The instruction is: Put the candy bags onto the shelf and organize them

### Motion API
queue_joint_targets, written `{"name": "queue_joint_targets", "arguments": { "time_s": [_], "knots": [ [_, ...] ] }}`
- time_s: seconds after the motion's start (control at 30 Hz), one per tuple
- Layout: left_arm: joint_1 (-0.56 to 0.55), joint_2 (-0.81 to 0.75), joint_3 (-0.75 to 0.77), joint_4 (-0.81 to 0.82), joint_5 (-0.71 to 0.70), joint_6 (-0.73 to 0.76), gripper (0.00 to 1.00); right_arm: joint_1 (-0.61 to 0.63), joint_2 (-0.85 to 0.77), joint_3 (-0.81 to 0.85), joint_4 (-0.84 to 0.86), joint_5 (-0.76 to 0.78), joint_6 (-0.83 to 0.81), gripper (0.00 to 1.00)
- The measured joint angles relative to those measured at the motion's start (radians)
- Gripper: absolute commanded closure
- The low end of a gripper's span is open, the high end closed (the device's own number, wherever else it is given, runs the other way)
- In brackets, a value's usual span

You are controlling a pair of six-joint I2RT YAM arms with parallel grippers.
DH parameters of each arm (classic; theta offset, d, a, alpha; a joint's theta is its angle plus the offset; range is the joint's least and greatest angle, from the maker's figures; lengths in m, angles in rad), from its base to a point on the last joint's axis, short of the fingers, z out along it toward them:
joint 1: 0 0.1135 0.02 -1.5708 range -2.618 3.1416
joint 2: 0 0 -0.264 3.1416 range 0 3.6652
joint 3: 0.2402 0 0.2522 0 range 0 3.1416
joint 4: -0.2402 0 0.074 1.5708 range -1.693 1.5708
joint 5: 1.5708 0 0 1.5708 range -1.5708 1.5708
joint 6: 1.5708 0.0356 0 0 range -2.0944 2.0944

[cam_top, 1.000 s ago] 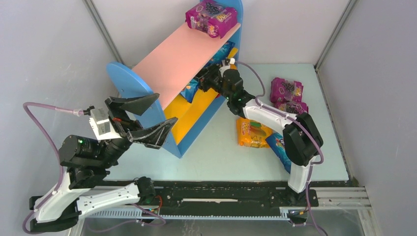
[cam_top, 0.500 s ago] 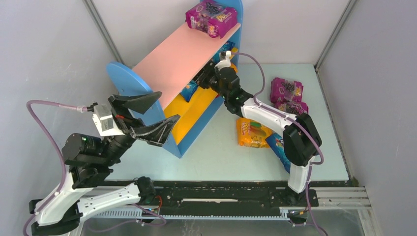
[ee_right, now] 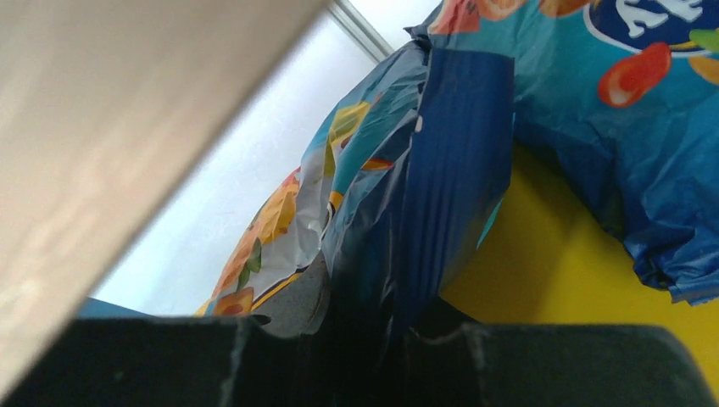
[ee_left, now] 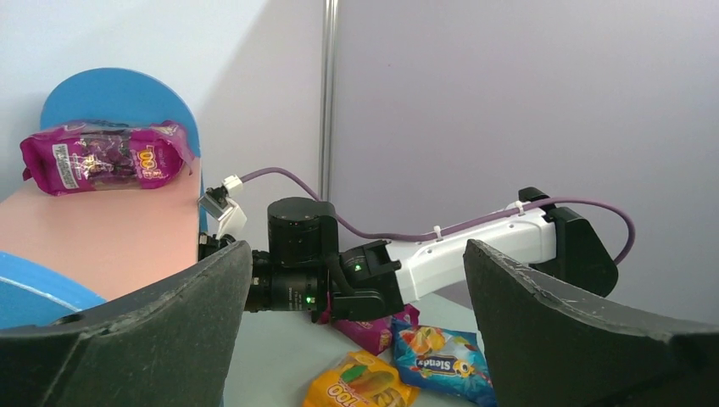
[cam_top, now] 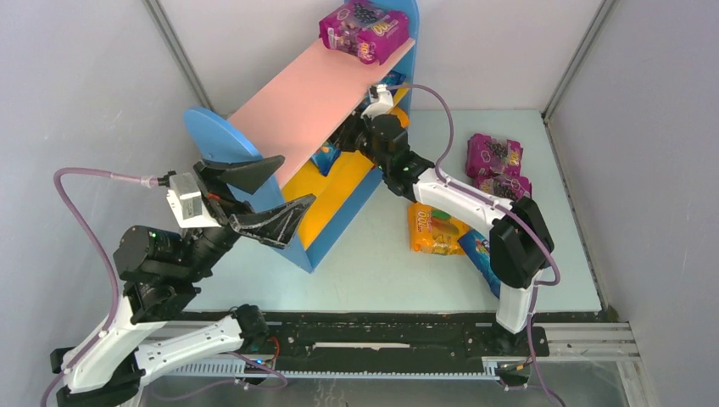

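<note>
The shelf (cam_top: 301, 102) stands at an angle, with a pink top board, blue side panels and yellow lower boards. A purple candy bag (cam_top: 365, 30) lies at the far end of the top board and also shows in the left wrist view (ee_left: 102, 157). My right gripper (cam_top: 346, 140) reaches under the pink board onto the yellow tier. It is shut on the edge of a blue candy bag (ee_right: 441, 170), and a second blue bag (ee_right: 644, 127) lies just beyond. My left gripper (cam_top: 264, 193) is open and empty, hovering by the shelf's near blue panel (cam_top: 216, 136).
On the table right of the shelf lie two purple bags (cam_top: 493, 155) (cam_top: 506, 185), an orange bag (cam_top: 434, 229) and a blue bag (cam_top: 479, 254) partly under the right arm. Grey walls close in on the left, back and right.
My right gripper has turned nearly in place over the yellow tier with the blue bag. My left arm has drifted slightly right and forward, still open.
</note>
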Motion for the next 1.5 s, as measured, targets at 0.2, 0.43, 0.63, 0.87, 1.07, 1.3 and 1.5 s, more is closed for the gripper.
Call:
{"name": "queue_joint_targets", "arguments": {
  "time_s": [0.2,0.43,0.63,0.87,1.07,1.3,1.5],
  "knots": [
    [0.006,0.0,-0.001,0.014,0.003,-0.004,0.0,0.019,-0.002,0.011,-0.019,0.05,-0.084,1.0],
    [0.013,0.0,-0.001,0.02,0.007,-0.01,0.0,0.04,-0.015,-0.02,0.017,0.085,-0.181,1.0],
    [0.035,0.0,-0.001,0.023,0.009,-0.017,0.0,0.049,-0.065,-0.111,0.097,0.159,-0.202,1.0],
    [0.06,0.009,-0.001,0.027,0.031,-0.034,0.0,0.006,-0.093,-0.163,0.174,0.203,-0.147,1.0],
    [0.063,0.027,-0.001,0.027,0.051,-0.051,0.0,-0.045,-0.082,-0.161,0.199,0.157,-0.07,1.0],
    [0.065,0.038,-0.001,0.027,0.053,-0.053,0.0,-0.034,-0.054,-0.159,0.233,0.117,0.004,1.0],
    [0.066,0.037,-0.001,0.027,0.055,-0.062,0.0,-0.006,-0.021,-0.131,0.246,0.14,0.027,0.96]
  ]
}}
